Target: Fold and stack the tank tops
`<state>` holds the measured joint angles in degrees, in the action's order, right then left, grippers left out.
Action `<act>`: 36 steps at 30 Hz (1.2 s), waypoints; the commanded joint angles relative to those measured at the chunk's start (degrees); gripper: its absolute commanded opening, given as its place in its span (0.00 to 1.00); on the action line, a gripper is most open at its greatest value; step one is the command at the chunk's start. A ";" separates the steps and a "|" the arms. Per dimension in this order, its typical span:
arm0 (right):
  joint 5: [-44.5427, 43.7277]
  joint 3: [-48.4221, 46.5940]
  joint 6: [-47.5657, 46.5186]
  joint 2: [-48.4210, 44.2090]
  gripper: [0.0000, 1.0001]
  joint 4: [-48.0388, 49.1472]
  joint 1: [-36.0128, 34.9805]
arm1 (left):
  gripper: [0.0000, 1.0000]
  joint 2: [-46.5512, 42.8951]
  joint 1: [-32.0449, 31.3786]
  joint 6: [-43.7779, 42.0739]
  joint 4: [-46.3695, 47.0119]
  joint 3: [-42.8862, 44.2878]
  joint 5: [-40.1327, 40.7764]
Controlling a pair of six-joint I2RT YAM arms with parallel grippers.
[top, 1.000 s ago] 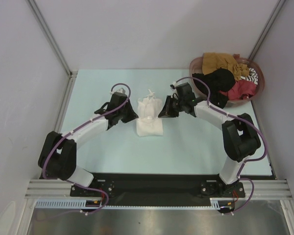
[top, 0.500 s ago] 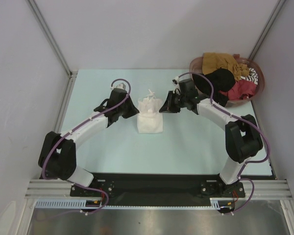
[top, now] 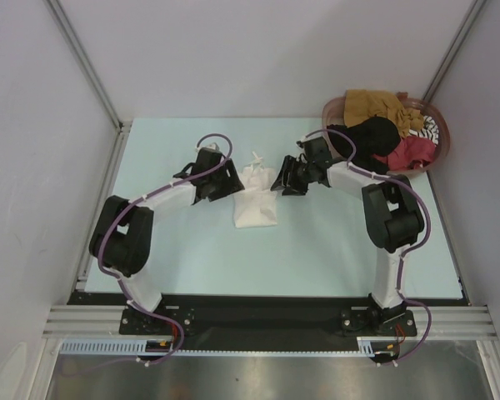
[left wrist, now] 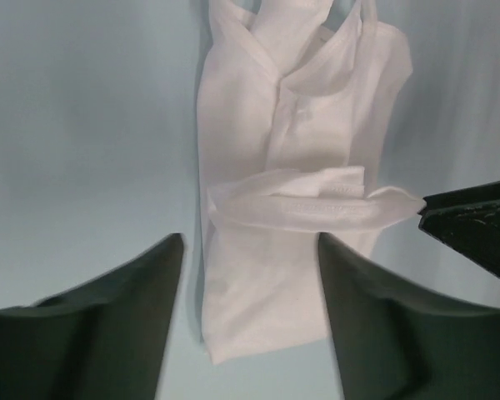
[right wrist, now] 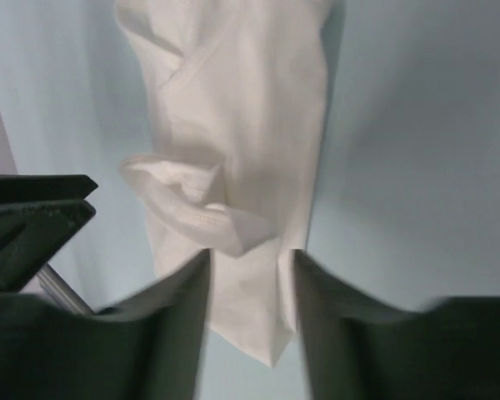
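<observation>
Left fingers (left wrist: 108, 325) and right fingers (right wrist: 162, 333) flank the white tank top (top: 255, 207).

top external: fixed, high, behind the arm bases; looks down on the whole worktop (top: 333, 250); far and wide, left gripper (top: 229, 189) and right gripper (top: 277, 184) mid-frame.
left wrist: close, looks down past its own jaws at the white tank top (left wrist: 292, 142); right gripper tip at right edge.
right wrist: close, same top from the opposite side; left gripper tip at left edge.
shared: all three see the white tank top and the worktop around it.
</observation>
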<state>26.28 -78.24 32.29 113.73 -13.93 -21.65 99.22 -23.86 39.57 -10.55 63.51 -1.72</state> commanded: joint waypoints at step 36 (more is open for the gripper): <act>3.95 3.45 -5.84 0.17 0.66 13.41 -1.38 | 0.77 -8.43 -0.84 -6.52 11.51 -10.69 -7.25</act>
<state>29.10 -71.85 28.18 111.57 -2.20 -22.92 90.24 -24.08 35.11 -0.49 50.46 -7.86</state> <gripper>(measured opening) 0.663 0.775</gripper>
